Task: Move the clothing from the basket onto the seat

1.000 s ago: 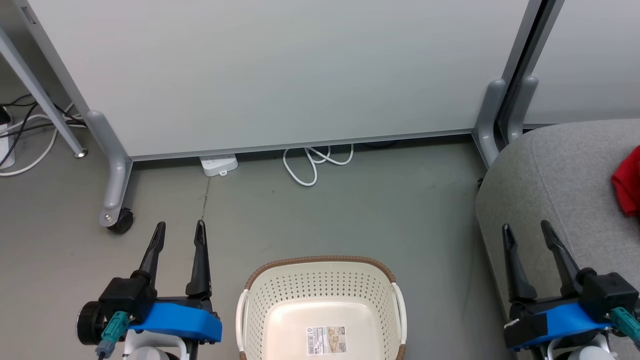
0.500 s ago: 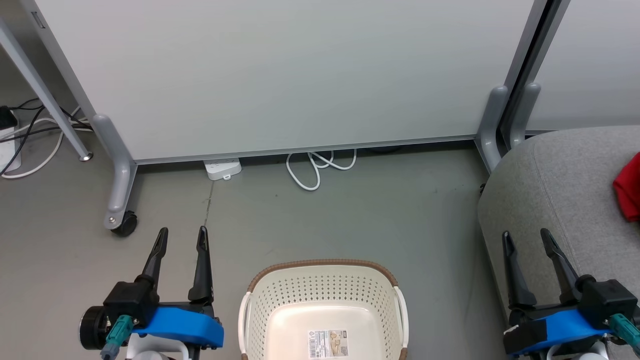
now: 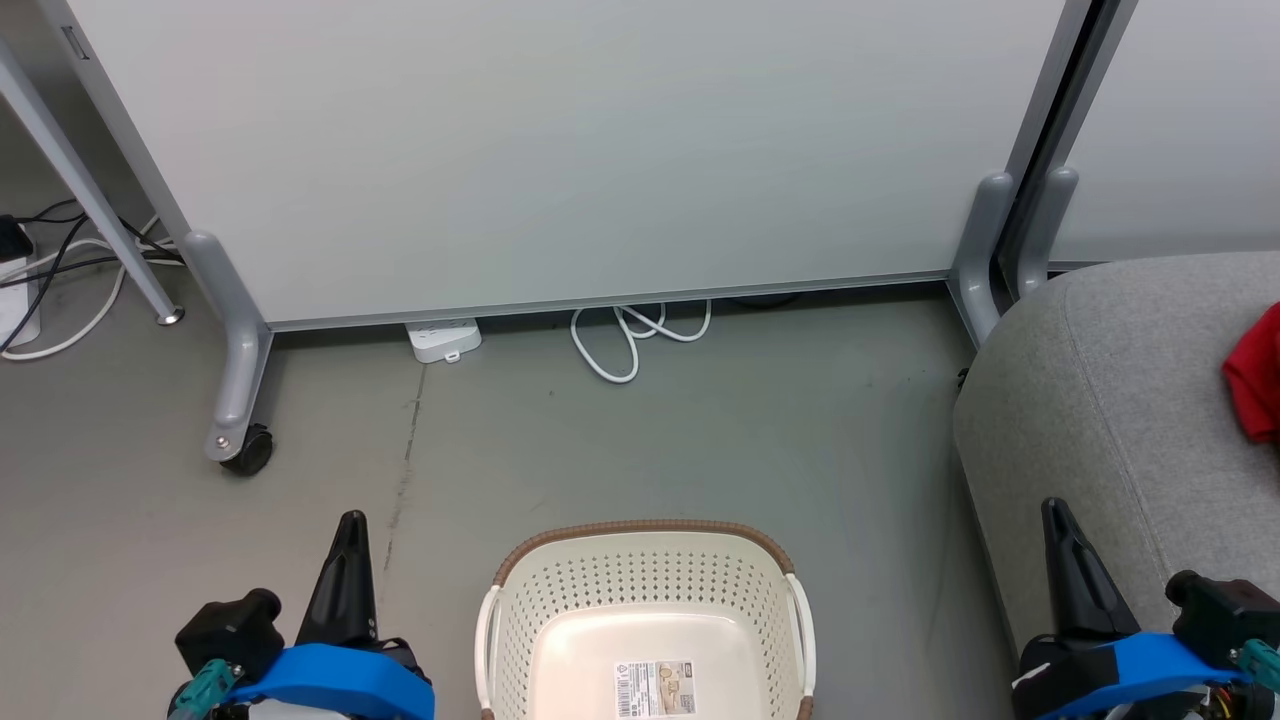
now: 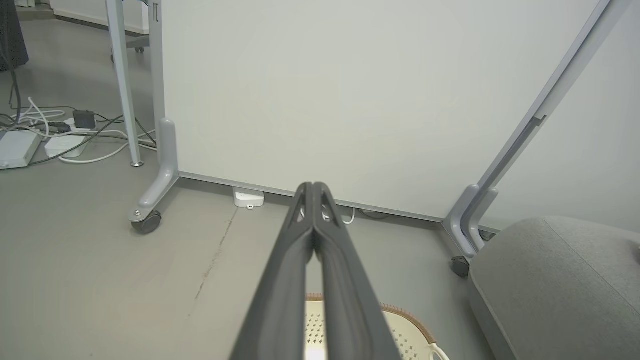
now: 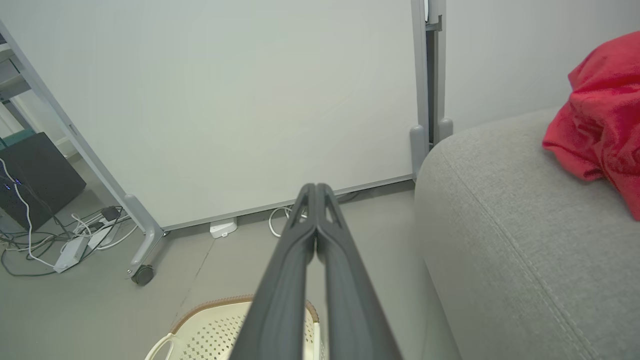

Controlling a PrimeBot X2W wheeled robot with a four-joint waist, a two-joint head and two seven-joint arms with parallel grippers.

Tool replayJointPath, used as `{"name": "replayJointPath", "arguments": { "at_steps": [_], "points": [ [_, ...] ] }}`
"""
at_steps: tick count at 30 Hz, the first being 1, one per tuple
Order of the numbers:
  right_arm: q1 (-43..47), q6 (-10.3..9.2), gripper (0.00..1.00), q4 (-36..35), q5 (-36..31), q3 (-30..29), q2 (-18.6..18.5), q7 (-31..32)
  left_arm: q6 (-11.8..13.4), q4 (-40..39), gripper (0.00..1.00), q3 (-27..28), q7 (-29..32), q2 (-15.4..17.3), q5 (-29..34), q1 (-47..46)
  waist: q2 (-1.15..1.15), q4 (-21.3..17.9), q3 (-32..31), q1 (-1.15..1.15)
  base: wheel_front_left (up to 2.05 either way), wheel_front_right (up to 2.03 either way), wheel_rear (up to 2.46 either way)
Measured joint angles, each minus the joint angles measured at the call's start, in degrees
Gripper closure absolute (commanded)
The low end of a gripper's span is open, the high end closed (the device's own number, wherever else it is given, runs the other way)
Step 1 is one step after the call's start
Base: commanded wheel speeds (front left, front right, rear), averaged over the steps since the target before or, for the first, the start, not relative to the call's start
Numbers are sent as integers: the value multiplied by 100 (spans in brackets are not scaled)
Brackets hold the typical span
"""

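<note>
The cream perforated basket [image 3: 645, 610] with a brown rim stands on the floor at the bottom centre, holding nothing but a label on its base. Red clothing [image 3: 1258, 380] lies on the grey seat [image 3: 1110, 400] at the right edge; the right wrist view shows the clothing [image 5: 602, 125] bunched on the seat [image 5: 505, 235]. My left gripper [image 3: 350, 525] is shut and empty, left of the basket. My right gripper [image 3: 1055, 512] is shut and empty in front of the seat's near side. Both wrist views show each gripper's fingers pressed together, left [image 4: 312, 189] and right [image 5: 315, 189].
A wheeled white partition panel [image 3: 560, 150] stands behind the basket, with a caster leg [image 3: 235, 440] at the left and grey posts [image 3: 985, 240] at the right. A power strip [image 3: 443, 337] and a coiled white cable [image 3: 630, 340] lie at its foot. More cables [image 3: 50, 270] lie far left.
Both grippers have gone from open to shut, with nothing between the fingers, and have drawn back toward the bottom of the head view. Basket and clothing have not moved.
</note>
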Motion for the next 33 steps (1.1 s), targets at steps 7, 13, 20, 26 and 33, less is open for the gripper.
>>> {"name": "replayJointPath", "arguments": {
  "at_steps": [7, 13, 20, 26, 33],
  "points": [
    [-9, 0, 100, -12, 753, -10, 5, 176, -7, -45, 100, 78, 171, -1, -716, -7, 0, -18, -7, 0, 0, 0, 0],
    [-19, 0, 100, -29, 1338, -23, 12, 310, -22, -77, 100, 155, 315, -1, -1277, -23, 0, -33, -12, 0, 0, 0, 0],
    [-51, 0, 100, -37, 1978, -43, 16, 466, -24, -114, 100, 212, 472, -1, -1891, -35, 0, -51, -19, 0, 0, 0, 0],
    [-65, 0, 100, -42, 2504, -62, 21, 602, -40, -152, 100, 288, 599, -1, -2385, -74, 0, -66, -25, 0, 0, 0, 0],
    [-82, 0, 100, -49, 3048, -81, 29, 742, -42, -180, 100, 349, 738, -1, -2918, -100, 0, -83, -32, 0, 0, 0, 0]
  ]
}}
